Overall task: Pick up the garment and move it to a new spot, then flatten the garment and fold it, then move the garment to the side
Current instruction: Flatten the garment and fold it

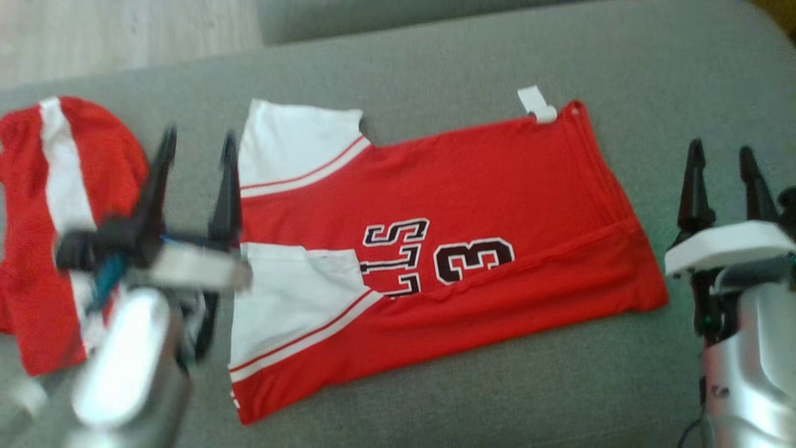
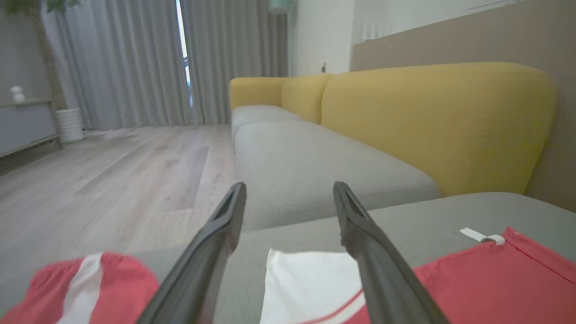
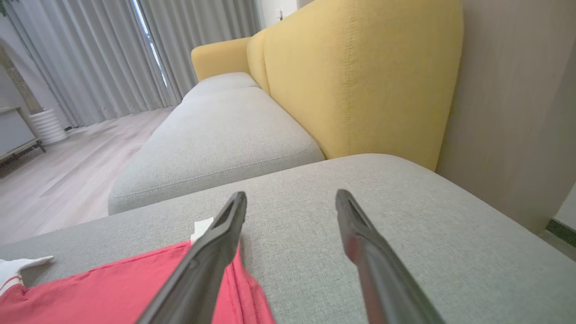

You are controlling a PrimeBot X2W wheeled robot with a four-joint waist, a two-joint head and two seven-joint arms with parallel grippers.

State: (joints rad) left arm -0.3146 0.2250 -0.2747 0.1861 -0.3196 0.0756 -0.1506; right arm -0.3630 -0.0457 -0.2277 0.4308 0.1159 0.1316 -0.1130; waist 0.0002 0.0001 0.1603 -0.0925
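Red cloth lies before us: the red-and-white numbered jersey [image 1: 472, 249] rests flat, seemingly folded lengthwise, on the grey fabric sofa cushion [image 1: 435, 62]. Our left gripper [image 1: 199, 140] hovers at its white sleeve end and our right gripper [image 1: 721, 152] just beyond its hem. Both are spread wide and empty, flanking it, we judge, for another fold.

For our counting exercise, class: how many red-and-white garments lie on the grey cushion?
2. The jersey with dark lettering lies spread on the cushion; a bunched garment with a white stripe lies at its left end, partly behind the left gripper. More could be hidden beneath.
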